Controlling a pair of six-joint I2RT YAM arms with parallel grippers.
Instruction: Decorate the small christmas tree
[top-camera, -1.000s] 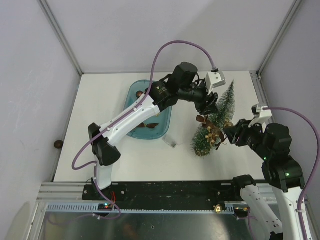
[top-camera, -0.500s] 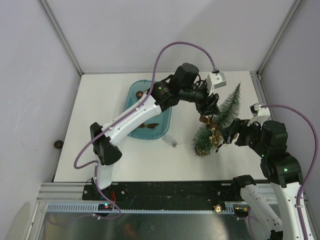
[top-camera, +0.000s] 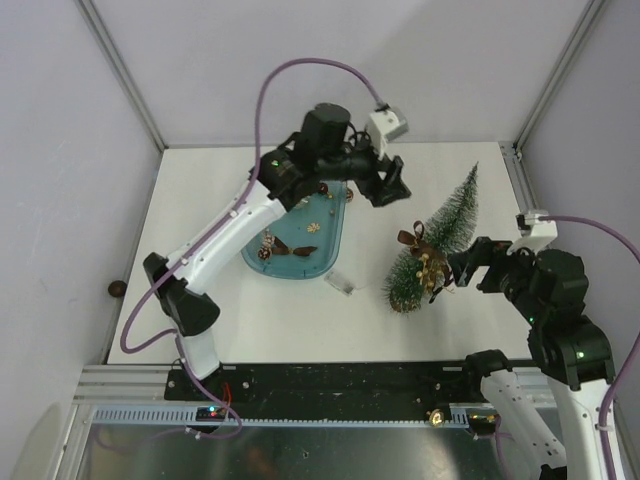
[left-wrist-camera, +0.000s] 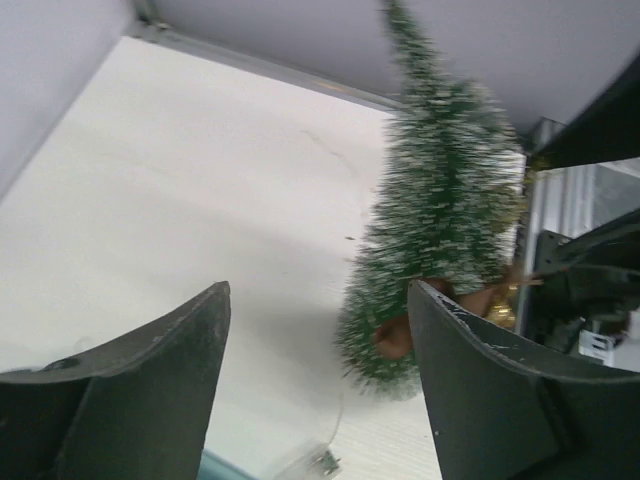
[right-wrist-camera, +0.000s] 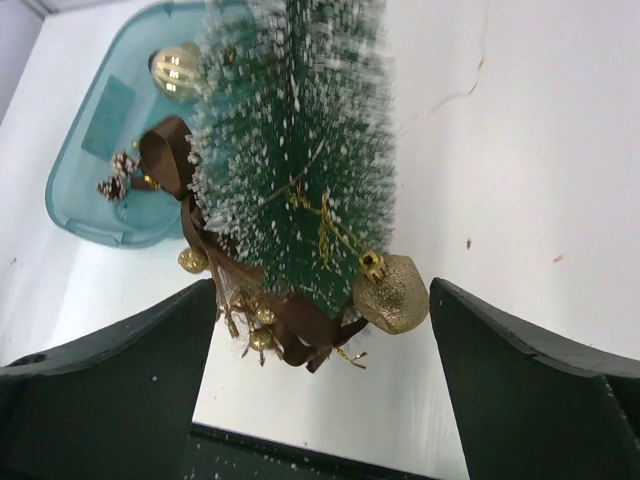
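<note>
Table (top-camera: 200, 200) bears small christmas tree (top-camera: 440, 235), teal tray (top-camera: 318, 262) holding pinecone (right-wrist-camera: 118, 163).

The left arm (top-camera: 225, 235) and the right arm (top-camera: 556, 305) have white links, black joints and purple cables (top-camera: 300, 68). The left gripper (left-wrist-camera: 318, 300) and the right gripper (right-wrist-camera: 322, 300) have broad dark fingers (left-wrist-camera: 150, 380).

Soft, even light falls from overhead onto the flat white table (top-camera: 190, 180) — bright, no glare, only faint soft-edged shadows. From the left wrist the slim dark-green bottle-brush tree with frosted tips (left-wrist-camera: 440, 230) looks smeared and blurry; from the right wrist its bristles soften toward the frame's top edge, while the glittery gold ball ornament (right-wrist-camera: 392, 293) is crisp and glinting.
</note>
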